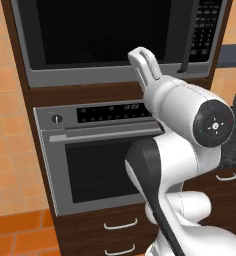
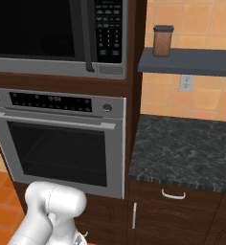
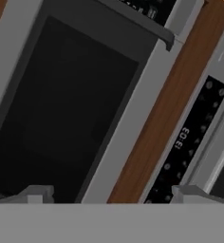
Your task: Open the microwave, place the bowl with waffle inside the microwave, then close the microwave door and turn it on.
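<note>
The microwave (image 1: 115,75) is built into the wooden cabinet, above a steel oven. The microwave door (image 1: 100,30) is shut, with black glass and a dark vertical handle (image 1: 188,42) beside the keypad (image 1: 208,27). From the right I see the same handle (image 2: 88,38) and keypad (image 2: 108,28). In the rolled hand view my gripper (image 3: 113,195) is open, its fingertips (image 3: 35,193) wide apart and nothing between them. It faces the door glass (image 3: 71,104) close to its lower frame. The bowl with waffle is out of view.
The oven (image 2: 62,143) with bar handle and clock panel (image 3: 185,137) sits under the microwave. To the right are a dark stone counter (image 2: 182,143), a shelf (image 2: 191,61) holding a brown jar (image 2: 163,40), and drawers (image 1: 120,225) below.
</note>
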